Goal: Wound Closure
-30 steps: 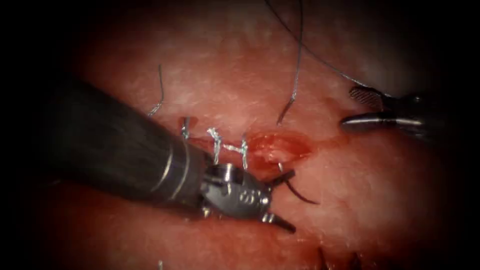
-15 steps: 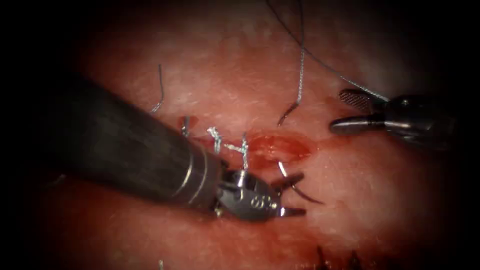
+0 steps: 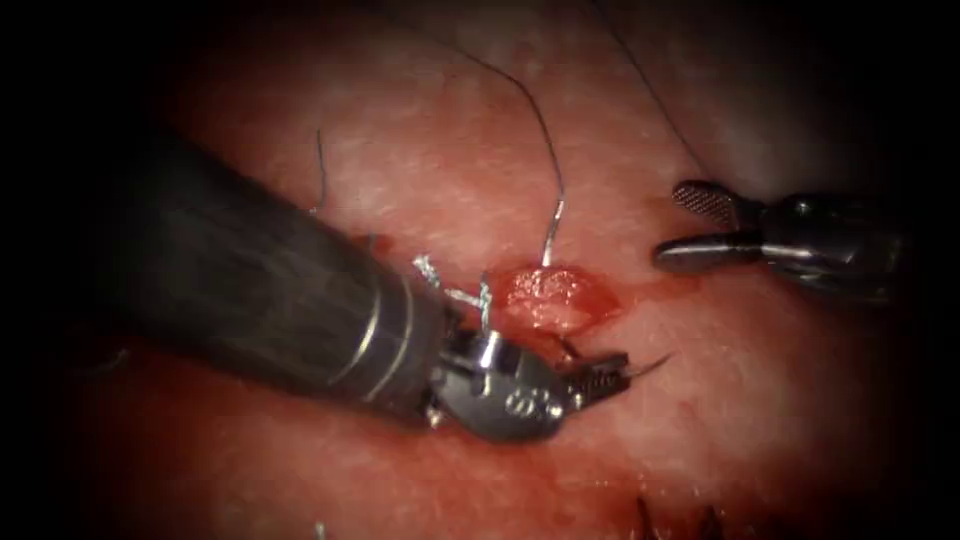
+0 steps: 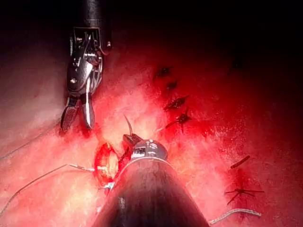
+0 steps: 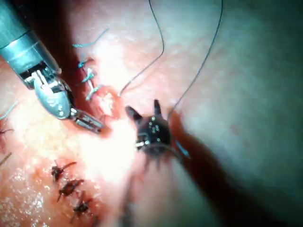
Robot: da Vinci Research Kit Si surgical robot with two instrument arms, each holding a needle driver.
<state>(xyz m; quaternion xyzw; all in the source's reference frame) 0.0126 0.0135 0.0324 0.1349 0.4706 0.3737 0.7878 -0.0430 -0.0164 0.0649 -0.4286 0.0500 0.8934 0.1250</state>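
The tissue [image 3: 760, 400] has a cut with its open part [image 3: 550, 297] right of the finished stitches [image 3: 455, 290]. My left tool [image 3: 605, 376] lies just below the open part, jaws shut on the curved needle [image 3: 648, 367] a little behind its tip. The tip points right, and the needle's rear runs back into the tissue at the cut's lower edge. The thread [image 3: 548, 215] enters the upper edge and arcs up and away. My right tool [image 3: 672, 224] hangs open right of the cut, holding nothing. The left wrist view shows the needle tip [image 4: 128, 125] and the open right tool [image 4: 75, 117].
Cut thread ends [image 3: 321, 165] stand up left of the stitches, beside the left shaft [image 3: 250, 290]. Red fluid [image 3: 650, 292] wets the cut's right end. Dark older stitches [image 5: 68, 187] lie in a row near the left tool [image 5: 87, 121]. A second thread strand [image 5: 203, 61] runs past the right tool [image 5: 143, 111].
The left jaws closed on the needle below the cut and drew it to the right. The needle's rear end above the cut sank into the tissue, pulling thread after it. The right tool shifted slightly left.
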